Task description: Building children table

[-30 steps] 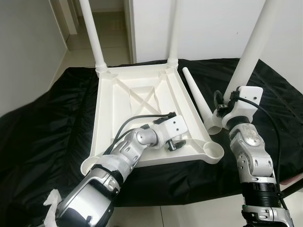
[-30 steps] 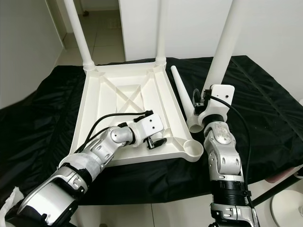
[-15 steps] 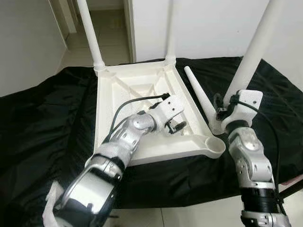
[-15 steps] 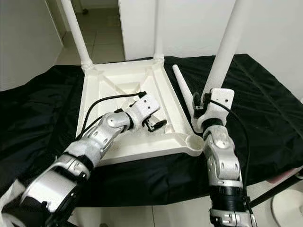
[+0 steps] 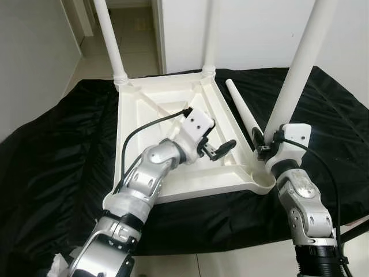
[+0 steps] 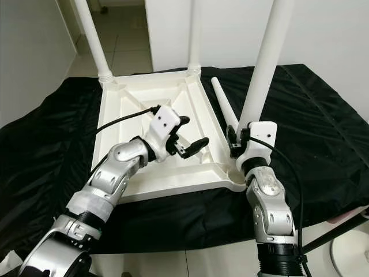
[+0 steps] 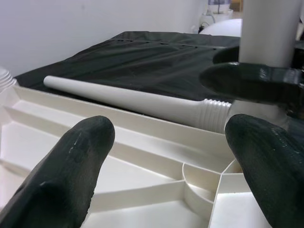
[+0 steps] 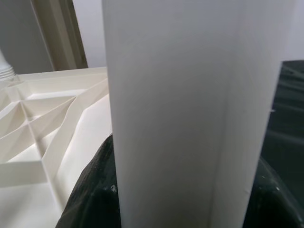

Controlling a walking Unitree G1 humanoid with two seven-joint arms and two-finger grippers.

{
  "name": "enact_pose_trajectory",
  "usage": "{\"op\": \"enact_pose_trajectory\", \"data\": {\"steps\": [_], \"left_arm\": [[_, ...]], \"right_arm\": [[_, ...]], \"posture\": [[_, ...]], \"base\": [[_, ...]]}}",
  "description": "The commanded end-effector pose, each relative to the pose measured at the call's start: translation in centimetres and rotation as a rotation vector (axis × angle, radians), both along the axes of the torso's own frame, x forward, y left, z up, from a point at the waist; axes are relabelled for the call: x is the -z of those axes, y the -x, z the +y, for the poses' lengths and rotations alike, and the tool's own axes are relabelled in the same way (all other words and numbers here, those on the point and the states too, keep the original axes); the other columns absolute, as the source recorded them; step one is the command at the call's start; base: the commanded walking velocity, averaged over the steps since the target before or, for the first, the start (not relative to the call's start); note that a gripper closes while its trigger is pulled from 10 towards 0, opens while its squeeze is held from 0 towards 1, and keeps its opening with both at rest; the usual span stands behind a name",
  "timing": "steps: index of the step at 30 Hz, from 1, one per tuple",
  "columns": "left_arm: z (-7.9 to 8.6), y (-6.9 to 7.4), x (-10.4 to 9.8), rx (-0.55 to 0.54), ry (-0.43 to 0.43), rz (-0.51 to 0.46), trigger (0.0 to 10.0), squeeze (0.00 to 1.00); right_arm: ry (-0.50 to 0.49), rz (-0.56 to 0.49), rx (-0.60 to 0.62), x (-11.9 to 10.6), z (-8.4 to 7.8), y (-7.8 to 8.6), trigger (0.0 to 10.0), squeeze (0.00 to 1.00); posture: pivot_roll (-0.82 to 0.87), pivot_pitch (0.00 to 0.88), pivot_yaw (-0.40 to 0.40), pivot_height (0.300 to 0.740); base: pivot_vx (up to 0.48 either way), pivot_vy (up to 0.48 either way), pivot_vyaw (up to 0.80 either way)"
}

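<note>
**Third leg going into the near-right socket**

Your tabletop (image 5: 150, 124) lies upside down on the black cloth (image 5: 52, 156), ribs up. Two legs already stand in the far corners: far-left leg (image 5: 110, 40), far-right leg (image 5: 210, 36).

Right gripper (image 6: 237, 140): fingers clamped on the third leg (image 5: 300, 66), low on the shaft, holding it near upright with a slight lean. Its foot sits at or just above the near-right socket (image 5: 260, 180); you cannot tell from here whether it has seated.

Left gripper (image 5: 220, 149): fingers (image 7: 66, 166) spread apart, holding nothing, hovering over the ribbed underside, near the right rim and pointed towards that socket.

Fourth leg (image 5: 242, 115) lies loose on the cloth just beside the right rim, threaded end (image 7: 216, 113) nearest the socket corner.

Step in hand, by my reading: seating leg three. Next move likely calls for you to square the leg over the socket, then press and turn it home. Left gripper could brace the tabletop against sliding. Near-left corner still wants the loose leg
</note>
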State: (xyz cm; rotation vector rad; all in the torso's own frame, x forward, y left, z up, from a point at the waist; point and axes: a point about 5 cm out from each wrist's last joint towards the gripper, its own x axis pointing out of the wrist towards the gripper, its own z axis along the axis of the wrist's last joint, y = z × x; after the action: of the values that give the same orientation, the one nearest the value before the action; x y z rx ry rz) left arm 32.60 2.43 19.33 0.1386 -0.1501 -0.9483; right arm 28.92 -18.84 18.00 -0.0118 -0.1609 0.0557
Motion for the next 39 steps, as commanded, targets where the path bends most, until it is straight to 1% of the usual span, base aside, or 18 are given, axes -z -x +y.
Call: {"op": "enact_pose_trajectory", "data": {"steps": [1, 6, 8, 10, 13, 14, 15, 17, 21, 22, 23, 25, 26, 27, 29, 32, 35, 39], "left_arm": [[0.6, 0.1, -0.1, -0.021, 0.022, 0.012, 10.0, 0.0], [1.1, 0.2, -0.1, -0.049, 0.062, 0.041, 10.0, 0.0], [1.7, 0.4, 0.1, -0.061, 0.085, 0.069, 10.0, 0.0], [1.9, 1.0, 0.1, -0.04, 0.085, 0.088, 10.0, 0.0], [2.0, 1.2, 0.1, -0.031, 0.086, 0.093, 10.0, 0.0], [1.9, 2.0, -0.2, -0.004, 0.092, 0.083, 10.0, 0.0], [1.9, 2.0, -0.2, -0.004, 0.092, 0.083, 10.0, 0.0], [1.7, 2.8, -0.4, 0.028, 0.095, 0.063, 10.0, 0.0], [1.6, 3.2, -0.3, 0.045, 0.096, 0.057, 10.0, 0.0], [1.4, 3.6, -0.3, 0.062, 0.095, 0.054, 10.0, 0.0], [1.3, 4.2, -0.3, 0.107, 0.097, 0.059, 10.0, 0.0], [1.3, 4.2, -0.3, 0.107, 0.097, 0.059, 10.0, 0.0], [1.3, 4.7, -0.4, 0.146, 0.103, 0.065, 10.0, 0.0], [1.3, 4.7, -0.4, 0.146, 0.103, 0.065, 10.0, 0.0], [1.2, 5.9, -0.4, 0.238, 0.108, 0.094, 10.0, 0.0], [1.1, 6.5, -0.3, 0.29, 0.104, 0.119, 10.0, 0.0], [1.1, 6.9, -0.1, 0.321, 0.092, 0.142, 10.0, 0.0], [1.2, 7.0, 0.0, 0.325, 0.089, 0.15, 10.0, 0.0]], "right_arm": [[-0.015, -0.034, -0.011, -0.4, 0.1, 0.4, 10.0, 0.0], [-0.019, -0.029, 0.009, -0.1, 0.0, 0.6, 10.0, 0.0], [-0.022, -0.03, 0.001, 0.2, 0.3, 1.0, 10.0, 0.0], [-0.022, -0.032, -0.002, 0.5, 0.4, 1.5, 10.0, 0.0], [-0.023, -0.029, 0.002, 0.7, 0.4, 1.6, 10.0, 0.0], [-0.034, -0.012, 0.025, 1.1, 0.1, 1.9, 10.0, 0.0], [-0.034, -0.012, 0.025, 1.1, 0.1, 1.9, 10.0, 0.0], [-0.066, 0.009, 0.03, 1.5, 0.0, 2.0, 10.0, 0.0], [-0.066, 0.018, 0.025, 1.7, 0.1, 2.1, 10.0, 0.0], [-0.073, 0.026, 0.007, 2.0, 0.2, 2.3, 10.0, 0.0], [-0.06, 0.032, -0.002, 2.3, 0.2, 2.5, 10.0, 0.0], [-0.06, 0.032, -0.002, 2.3, 0.2, 2.5, 10.0, 0.0], [-0.046, 0.031, -0.008, 2.6, 0.1, 2.7, 10.0, 0.0], [-0.046, 0.031, -0.008, 2.6, 0.1, 2.7, 10.0, 0.0], [-0.012, 0.029, -0.038, 3.3, -0.1, 2.9, 10.0, 0.0], [0.021, 0.029, -0.067, 3.9, -0.2, 3.1, 10.0, 0.0], [0.07, 0.028, -0.084, 4.4, -0.4, 3.2, 10.0, 0.0], [0.093, 0.043, -0.079, 4.9, -0.9, 3.2, 10.0, 0.0]], "posture": [[-0.1, 0.024, 0.046, 0.74], [-0.11, 0.021, 0.046, 0.74], [-0.11, 0.022, 0.048, 0.74], [-0.12, 0.022, 0.05, 0.74], [-0.12, 0.022, 0.05, 0.74], [-0.12, 0.022, 0.049, 0.74], [-0.12, 0.022, 0.049, 0.74], [-0.12, 0.021, 0.049, 0.74], [-0.12, 0.021, 0.049, 0.74], [-0.12, 0.02, 0.048, 0.74], [-0.12, 0.016, 0.048, 0.74], [-0.12, 0.016, 0.048, 0.74], [-0.12, 0.016, 0.048, 0.74], [-0.12, 0.016, 0.048, 0.74], [-0.12, 0.011, 0.047, 0.74], [-0.12, 0.012, 0.047, 0.74], [-0.12, 0.016, 0.049, 0.74], [-0.12, 0.017, 0.052, 0.74]], "base": [[0.0, 0.0, 0.0], [0.0, 0.0, 0.0], [0.0, 0.0, 0.0], [0.0, 0.0, 0.0], [0.0, 0.0, 0.0], [0.0, 0.0, 0.0], [0.0, 0.0, 0.0], [0.0, 0.0, 0.0], [0.0, 0.0, 0.0], [0.0, 0.0, 0.0], [0.0, 0.0, 0.0], [0.0, 0.0, 0.0], [0.0, 0.0, 0.0], [0.0, 0.0, 0.0], [0.0, 0.0, 0.0], [0.0, 0.0, 0.0], [0.0, 0.0, 0.0], [0.0, 0.0, 0.0]]}}
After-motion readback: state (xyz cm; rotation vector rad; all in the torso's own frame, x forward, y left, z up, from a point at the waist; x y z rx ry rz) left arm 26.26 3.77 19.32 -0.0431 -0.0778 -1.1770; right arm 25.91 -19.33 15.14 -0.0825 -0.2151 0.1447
